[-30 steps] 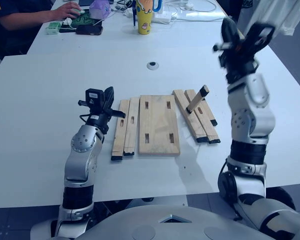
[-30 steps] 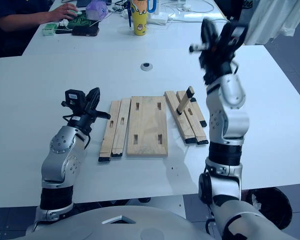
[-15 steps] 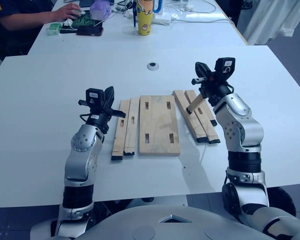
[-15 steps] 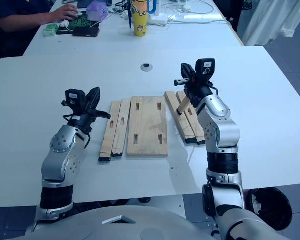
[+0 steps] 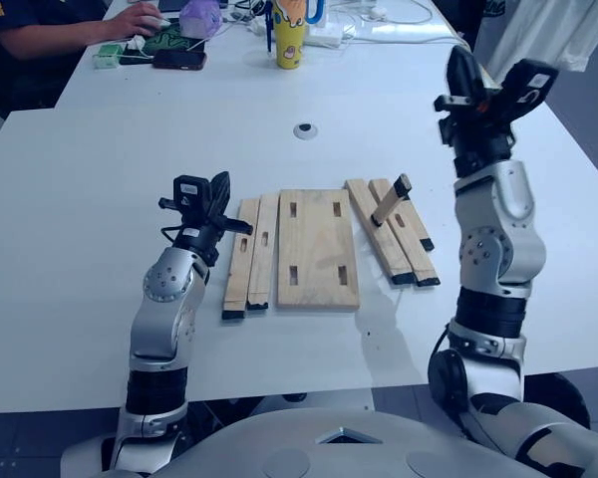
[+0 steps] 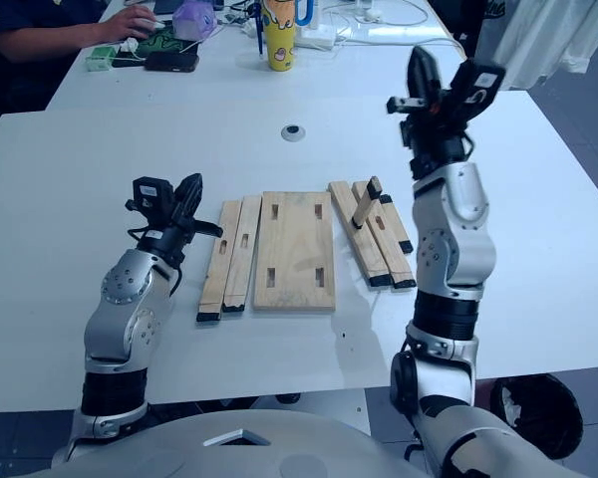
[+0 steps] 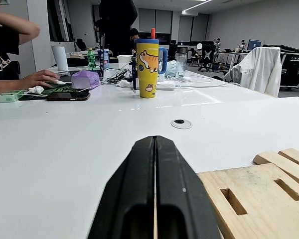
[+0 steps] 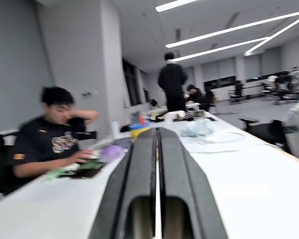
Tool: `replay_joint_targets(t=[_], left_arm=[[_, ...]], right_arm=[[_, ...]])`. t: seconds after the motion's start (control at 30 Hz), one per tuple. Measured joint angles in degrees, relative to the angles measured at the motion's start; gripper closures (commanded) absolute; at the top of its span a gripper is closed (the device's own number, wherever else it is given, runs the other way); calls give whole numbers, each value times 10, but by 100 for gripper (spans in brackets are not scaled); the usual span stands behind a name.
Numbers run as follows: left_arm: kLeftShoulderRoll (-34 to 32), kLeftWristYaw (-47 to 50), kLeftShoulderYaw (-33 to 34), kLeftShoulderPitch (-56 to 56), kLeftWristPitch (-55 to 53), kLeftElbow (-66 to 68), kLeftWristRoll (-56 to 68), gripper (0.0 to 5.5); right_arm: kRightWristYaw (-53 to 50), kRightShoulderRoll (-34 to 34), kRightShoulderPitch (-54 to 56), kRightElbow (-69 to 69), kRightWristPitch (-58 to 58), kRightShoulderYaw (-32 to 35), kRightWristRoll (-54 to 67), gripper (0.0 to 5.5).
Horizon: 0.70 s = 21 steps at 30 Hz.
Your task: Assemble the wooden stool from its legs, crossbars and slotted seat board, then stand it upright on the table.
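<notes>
Left fingers (image 7: pixel 127 189) flush together near seat board (image 7: pixel 249 199) — right fingers (image 8: pixel 137 189) likewise, from the head high over table (image 5: pixel 70 199).

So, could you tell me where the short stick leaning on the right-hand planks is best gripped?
Probably its raised upper end, from above. The short stick slants up off the two planks, so that end stands clear, while its lower end rests on them.

Seat board (image 5: pixel 318 247) and legs (image 5: pixel 241 257) are pale matt wood (unpainted); table (image 5: pixel 80 199) smooth, faintly glossy.
</notes>
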State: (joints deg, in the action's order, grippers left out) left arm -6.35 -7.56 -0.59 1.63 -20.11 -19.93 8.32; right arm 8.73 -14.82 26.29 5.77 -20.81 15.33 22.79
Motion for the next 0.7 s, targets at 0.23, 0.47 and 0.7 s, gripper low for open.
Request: replay_joint_targets(t=[0.23, 0.47, 0.7], left_arm=[[11, 18, 1, -21, 1, -15, -4, 550], [25, 37, -5, -40, 4, -26, -11, 550], [31, 41, -7, -42, 5, -31, -16, 550]], right_arm=[[120, -132, -188, 64, -241, -20, 50, 461], [168, -177, -245, 176, -378, -80, 97, 350], [156, -185, -245, 177, -403, -123, 64, 248]])
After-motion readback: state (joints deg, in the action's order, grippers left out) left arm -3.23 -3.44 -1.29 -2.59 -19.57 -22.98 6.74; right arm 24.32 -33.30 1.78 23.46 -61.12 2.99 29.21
